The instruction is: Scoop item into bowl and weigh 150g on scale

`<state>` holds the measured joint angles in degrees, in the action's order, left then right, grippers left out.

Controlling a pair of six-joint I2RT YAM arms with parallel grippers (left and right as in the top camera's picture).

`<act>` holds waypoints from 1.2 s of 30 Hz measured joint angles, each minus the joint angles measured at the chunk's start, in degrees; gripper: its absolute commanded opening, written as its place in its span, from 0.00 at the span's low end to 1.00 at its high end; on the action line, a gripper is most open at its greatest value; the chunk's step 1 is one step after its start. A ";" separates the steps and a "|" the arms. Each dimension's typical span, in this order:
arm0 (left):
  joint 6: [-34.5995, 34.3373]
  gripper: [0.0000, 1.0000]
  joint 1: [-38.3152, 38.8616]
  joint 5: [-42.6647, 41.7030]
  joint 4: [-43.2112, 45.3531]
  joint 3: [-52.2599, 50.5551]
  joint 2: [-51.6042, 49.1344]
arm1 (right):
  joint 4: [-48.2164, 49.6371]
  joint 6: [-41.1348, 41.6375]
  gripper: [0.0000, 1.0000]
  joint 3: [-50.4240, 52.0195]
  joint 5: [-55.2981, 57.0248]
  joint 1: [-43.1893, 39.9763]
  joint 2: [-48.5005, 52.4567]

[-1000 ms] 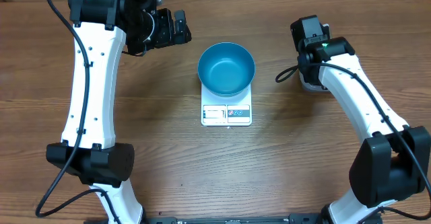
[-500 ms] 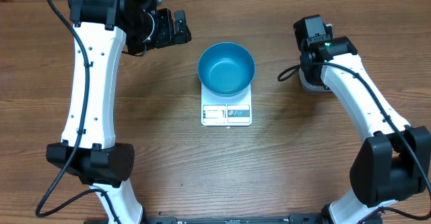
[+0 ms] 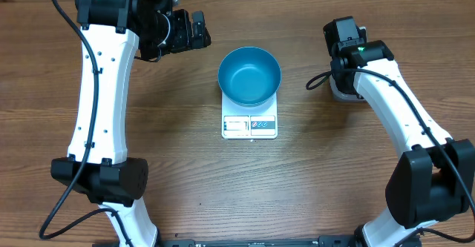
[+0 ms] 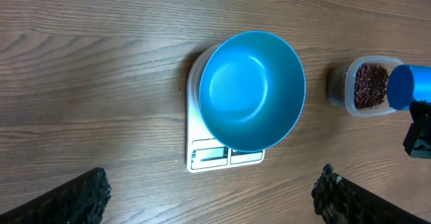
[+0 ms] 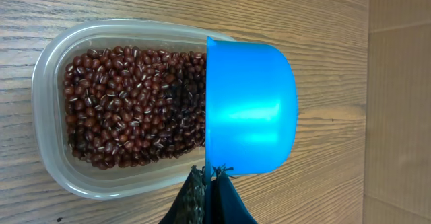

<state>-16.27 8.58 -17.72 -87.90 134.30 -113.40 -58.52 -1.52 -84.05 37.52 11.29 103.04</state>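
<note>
Over the bean tub (image 5: 42,116), right tool (image 5: 207,183) pinching scoop (image 5: 252,109), left tool (image 3: 194,29) spread, scale (image 4: 225,158) print unreadable.

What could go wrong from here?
The right gripper pinches the scoop only at one end; digging into the beans may twist it. Nothing steadies the tub; it could slide. The bowl on the scale sits across bare table; beans may spill en route.

plain brown wood-grain table (image 3: 237,188)

Handle of the scoop (image 5: 250,106) hides within the right tool (image 5: 207,177); scale (image 3: 249,126) display unreadable.
</note>
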 measured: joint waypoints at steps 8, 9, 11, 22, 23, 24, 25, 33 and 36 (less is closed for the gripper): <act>0.00 1.00 0.00 0.00 0.00 0.00 0.00 | 0.04 -0.02 0.04 0.00 -1.20 -0.85 0.00; 0.00 0.99 0.00 0.00 0.02 0.00 0.00 | 0.04 0.00 0.04 0.00 -1.55 -1.20 0.00; 0.00 0.99 0.00 0.00 0.00 0.00 0.00 | 0.17 0.00 0.04 0.00 -2.25 -1.88 0.00; 0.00 1.00 0.00 0.00 0.00 0.00 0.00 | 0.81 -0.02 0.04 0.00 -4.24 -3.34 0.00; 0.00 0.99 0.00 0.00 0.02 0.00 0.00 | 0.83 -0.02 0.04 0.00 -4.26 -3.34 0.00; 0.00 0.99 0.00 0.00 0.00 0.00 0.00 | 0.81 0.00 0.04 0.00 -4.26 -3.34 0.00; 0.00 0.99 0.00 0.00 0.00 0.00 0.00 | 0.79 -0.02 0.04 0.00 -4.31 -3.32 0.00; 0.00 1.00 0.00 0.00 0.00 0.00 0.00 | 0.81 -0.04 0.04 0.00 -4.31 -3.34 0.00; 0.00 1.00 0.00 0.00 0.00 0.00 0.00 | 0.83 0.00 0.04 0.00 -4.33 -3.34 0.00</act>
<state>-16.27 8.58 -17.72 -87.90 134.30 -113.40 -57.69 -1.52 -84.05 33.19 7.94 103.04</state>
